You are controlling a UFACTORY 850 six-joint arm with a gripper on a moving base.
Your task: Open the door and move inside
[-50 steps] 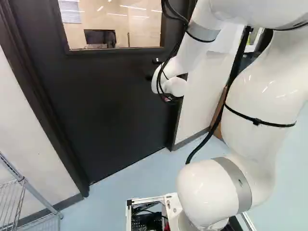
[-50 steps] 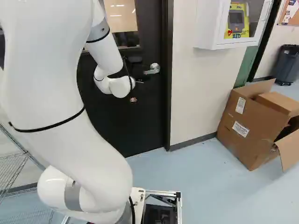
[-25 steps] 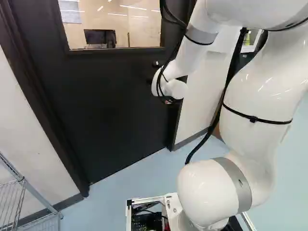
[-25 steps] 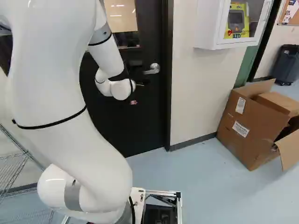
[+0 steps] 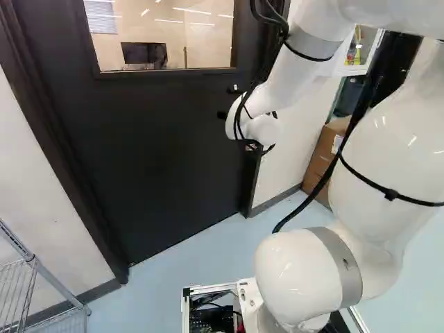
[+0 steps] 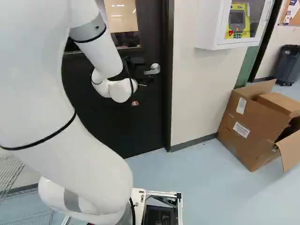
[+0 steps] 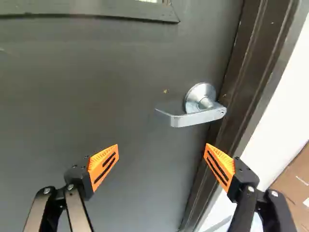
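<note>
White arm (image 5: 378, 156) rises nearest, at the right of the left base view, reaching toward the door. Gripper (image 5: 229, 102) faces the door; jaws wide open, orange pads (image 7: 104, 165) well apart, nothing between them. Lever handle (image 7: 198, 117) lies ahead of the fingers, untouched, offset toward the finger on the door-frame side; its free end points away from the frame (image 7: 241, 96). Dark door (image 5: 146, 152) is closed in that frame. Right base view: open cardboard box (image 6: 255, 126) on the floor, beyond it a grey bin (image 6: 287, 65). Through the door window: dark monitor (image 5: 144, 53).
</note>
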